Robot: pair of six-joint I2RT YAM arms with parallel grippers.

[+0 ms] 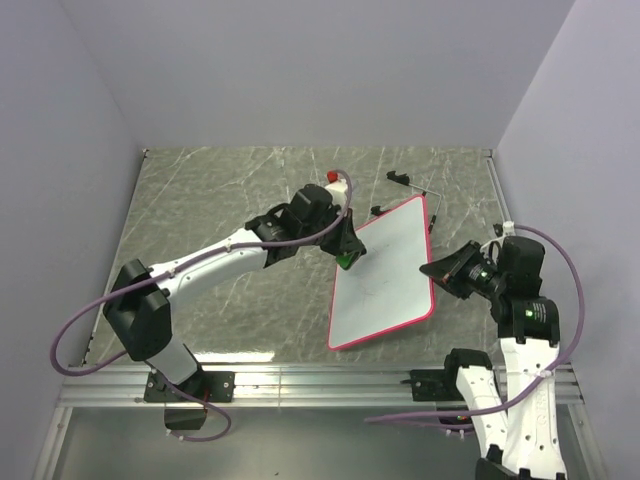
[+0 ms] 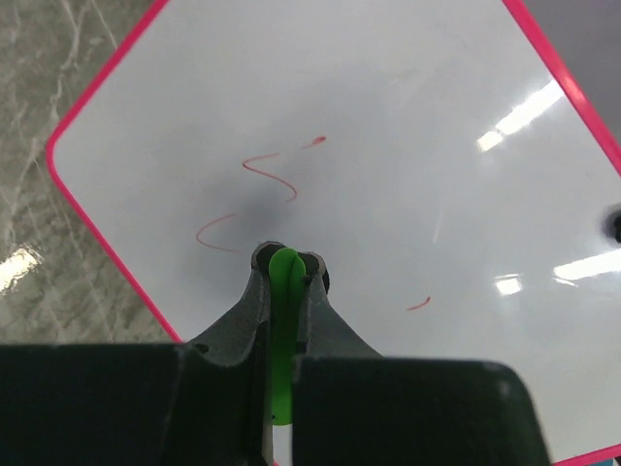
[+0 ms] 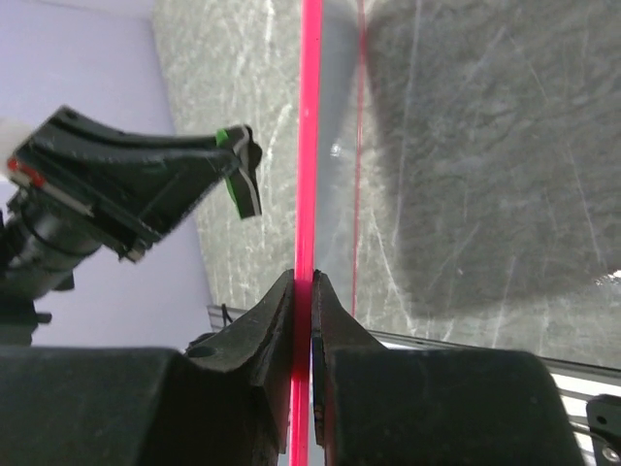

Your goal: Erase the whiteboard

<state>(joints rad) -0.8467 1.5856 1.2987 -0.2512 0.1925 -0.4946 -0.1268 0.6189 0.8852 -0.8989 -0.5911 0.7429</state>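
The whiteboard (image 1: pixel 385 275) is white with a red-pink rim and is held tilted above the table. In the left wrist view the whiteboard (image 2: pixel 408 126) bears several short red scribbles (image 2: pixel 272 175). My left gripper (image 1: pixel 346 256) is shut on a small green block (image 2: pixel 284 320) and holds it just over the board's left part. My right gripper (image 1: pixel 436 271) is shut on the board's right rim, seen edge-on as a pink line (image 3: pixel 309 175) between its jaws. The left gripper with the green block (image 3: pixel 233 180) also shows in the right wrist view.
The table (image 1: pixel 220 210) is dark grey marble. A red-capped marker (image 1: pixel 334 182) lies behind the left arm. Small black pieces (image 1: pixel 400 180) lie at the back near the board's far corner. A metal rail (image 1: pixel 300 385) runs along the near edge.
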